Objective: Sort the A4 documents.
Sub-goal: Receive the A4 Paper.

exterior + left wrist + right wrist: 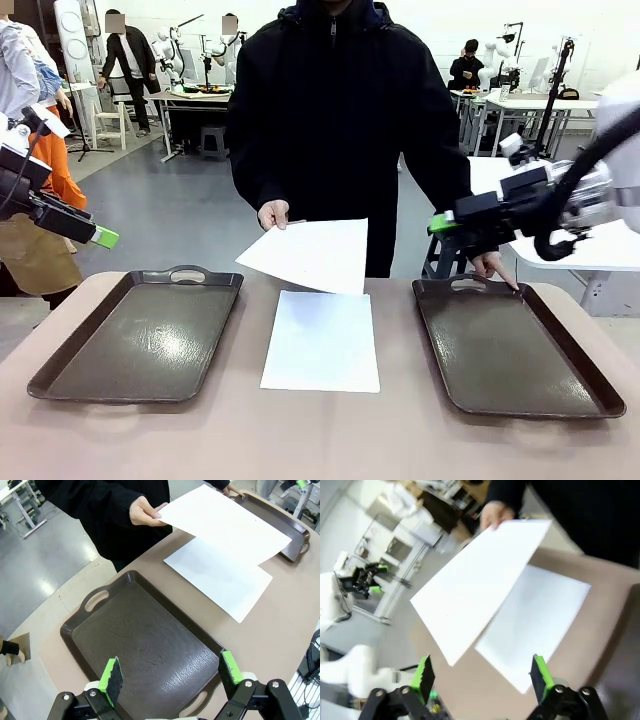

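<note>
One A4 document (322, 340) lies flat on the table between two dark trays. A person in black holds a second sheet (305, 253) tilted above it by its far corner, hand (272, 213) on the edge. My left gripper (104, 238) hangs open above the left tray (140, 340); its wrist view shows the pads (112, 680) wide apart over that tray (145, 635), with both sheets (220, 575) (225, 522) beyond. My right gripper (440, 225) hovers open near the right tray's far end. In its wrist view, that gripper (481, 676) faces the held sheet (475, 585) and the lying one (540, 620).
The person's other hand (493, 265) rests at the far rim of the right tray (515, 350). Both trays are bare inside. The table front (320, 440) has free surface. Other tables and people stand far behind.
</note>
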`<act>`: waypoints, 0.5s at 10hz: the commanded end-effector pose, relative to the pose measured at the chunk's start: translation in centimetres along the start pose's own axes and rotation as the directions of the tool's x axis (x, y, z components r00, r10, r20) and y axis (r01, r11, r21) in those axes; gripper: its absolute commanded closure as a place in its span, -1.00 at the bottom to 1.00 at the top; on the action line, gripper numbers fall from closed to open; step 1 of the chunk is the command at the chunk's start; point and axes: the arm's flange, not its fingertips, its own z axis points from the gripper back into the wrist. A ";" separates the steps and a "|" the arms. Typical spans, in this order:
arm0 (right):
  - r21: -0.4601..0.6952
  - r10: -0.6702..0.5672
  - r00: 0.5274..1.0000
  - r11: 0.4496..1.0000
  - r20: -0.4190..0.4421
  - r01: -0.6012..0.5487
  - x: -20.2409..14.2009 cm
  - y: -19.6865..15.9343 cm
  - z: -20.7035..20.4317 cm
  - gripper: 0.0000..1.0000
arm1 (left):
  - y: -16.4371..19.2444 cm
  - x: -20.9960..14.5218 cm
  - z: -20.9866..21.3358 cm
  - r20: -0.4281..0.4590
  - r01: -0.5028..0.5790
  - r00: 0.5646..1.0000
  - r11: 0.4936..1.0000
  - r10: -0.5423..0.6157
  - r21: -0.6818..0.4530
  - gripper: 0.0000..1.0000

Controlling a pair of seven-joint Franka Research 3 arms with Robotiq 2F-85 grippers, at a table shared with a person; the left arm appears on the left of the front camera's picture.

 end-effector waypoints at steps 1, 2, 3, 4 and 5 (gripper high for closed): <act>0.095 -0.127 0.991 0.987 -0.037 0.130 -0.3 -1.4 -3.9 -1.00 | 0.1 -0.1 0.0 0.002 -0.001 1.000 1.000 0.001 0.000 -1.00; 0.107 -0.165 0.984 0.979 -0.066 0.171 -1.0 -1.4 -5.6 -1.00 | 0.1 -0.1 0.0 0.002 -0.001 1.000 1.000 0.001 0.000 -1.00; 0.115 -0.194 0.977 0.972 -0.087 0.204 -1.4 -1.5 -6.9 -1.00 | 0.1 -0.1 0.0 0.002 -0.001 1.000 1.000 0.001 0.000 -1.00; 0.135 -0.218 0.970 0.963 -0.103 0.231 -1.6 -1.8 -8.2 -1.00 | 0.1 -0.1 0.0 0.002 -0.001 1.000 1.000 0.001 0.000 -1.00; 0.191 -0.260 0.960 0.942 -0.107 0.276 -1.5 -2.3 -9.7 -1.00 | 0.1 -0.1 0.0 0.002 -0.001 1.000 1.000 0.001 0.000 -1.00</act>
